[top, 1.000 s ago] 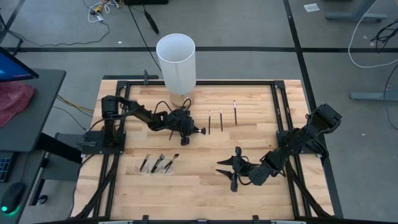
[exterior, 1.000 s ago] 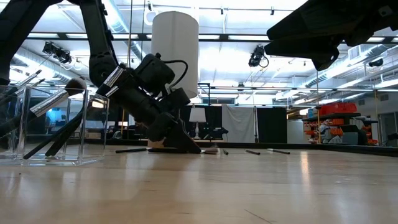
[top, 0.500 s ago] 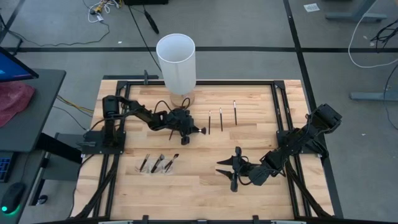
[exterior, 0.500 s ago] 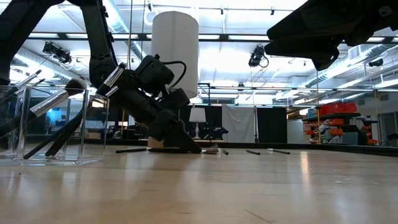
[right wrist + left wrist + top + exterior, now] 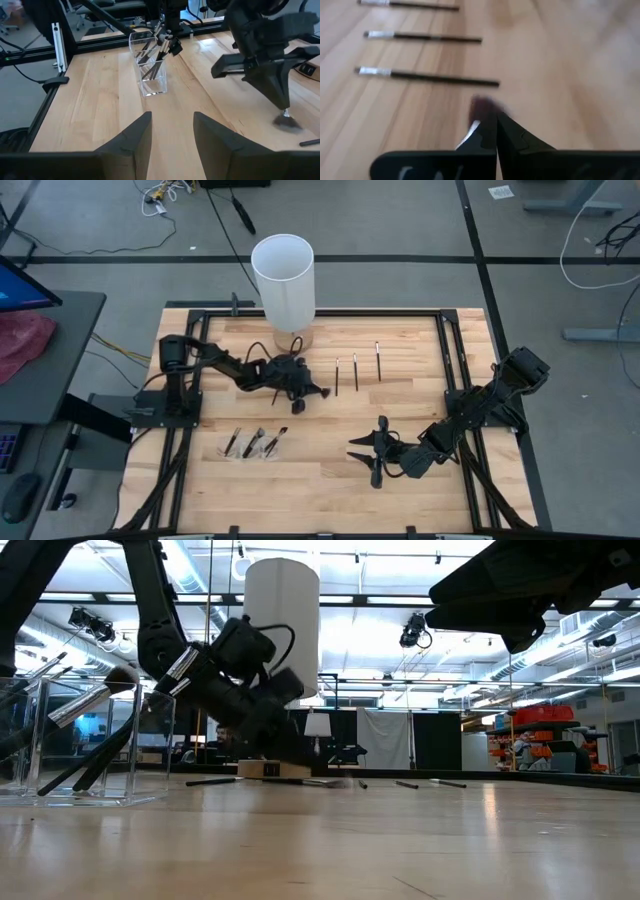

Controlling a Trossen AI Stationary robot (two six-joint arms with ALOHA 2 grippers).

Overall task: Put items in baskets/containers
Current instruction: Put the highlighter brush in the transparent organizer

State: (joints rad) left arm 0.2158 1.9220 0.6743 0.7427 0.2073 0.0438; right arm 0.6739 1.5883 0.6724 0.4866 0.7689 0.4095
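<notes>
Wood-plank bench (image 5: 330, 480) inside a black frame, concrete floor around it. Tall white cylinder (image 5: 284, 280) stands at the bench's far edge; using it as the landmark.

Left gripper (image 5: 305, 392) sits just in front of the cylinder, on the near side. Its fingers (image 5: 492, 132) are pressed together on a makeup brush (image 5: 481, 106): in the left wrist view a dark reddish tuft and a silvery ferrule poke out at the tips. In the right wrist view the same brush hangs tuft-down from the tips, just above the bench; whether it touches the wood, cannot tell.

Three loose brushes (image 5: 356, 367) lie parallel on the bench just right of the cylinder's base, beside the left gripper and apart from it.

Clear container (image 5: 253, 444) stands well in front of the cylinder, slightly to its left, upright, with several brushes leaning inside it, heads up (image 5: 85, 705).

Right gripper (image 5: 372, 452) is held well above the bench well in front of the cylinder and to its right, fingers (image 5: 130, 142) apart, nothing between them, pointed toward the container.
</notes>
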